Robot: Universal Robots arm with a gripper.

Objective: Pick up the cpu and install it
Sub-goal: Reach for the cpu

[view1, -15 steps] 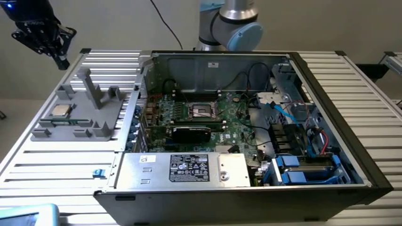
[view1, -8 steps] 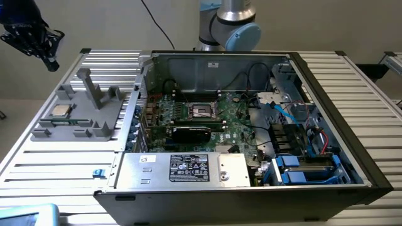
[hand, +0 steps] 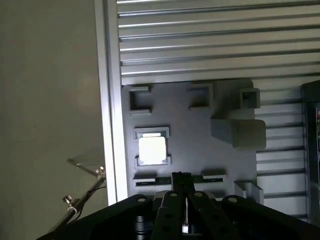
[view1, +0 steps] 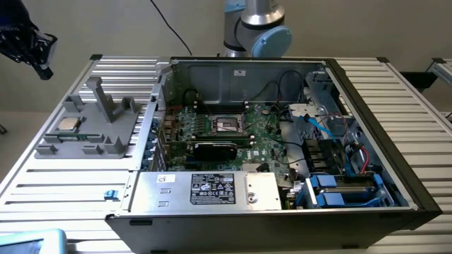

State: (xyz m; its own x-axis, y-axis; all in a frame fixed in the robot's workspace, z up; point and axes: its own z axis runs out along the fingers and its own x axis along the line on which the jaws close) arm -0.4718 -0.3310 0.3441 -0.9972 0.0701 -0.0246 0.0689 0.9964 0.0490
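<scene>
The cpu (view1: 68,124), a small shiny square chip, lies in a shallow pocket of the grey fixture (view1: 106,140) on the slatted table, at the exterior view's left. The wrist view looks down on the cpu (hand: 151,150) in the same fixture (hand: 195,125). My gripper (view1: 44,71) hangs high above the table's far left corner, well apart from the cpu. Its fingers (hand: 172,202) are shut together with nothing between them. The dark square socket (view1: 227,124) sits on the motherboard inside the open computer case (view1: 374,143).
A black card (view1: 215,149) lies just in front of the socket. The power supply (view1: 211,189), blue drive bays (view1: 339,193) and loose cables (view1: 318,127) crowd the case. The fixture has tall posts (view1: 102,100). The table's edge rail (hand: 107,100) runs beside the fixture, with floor beyond.
</scene>
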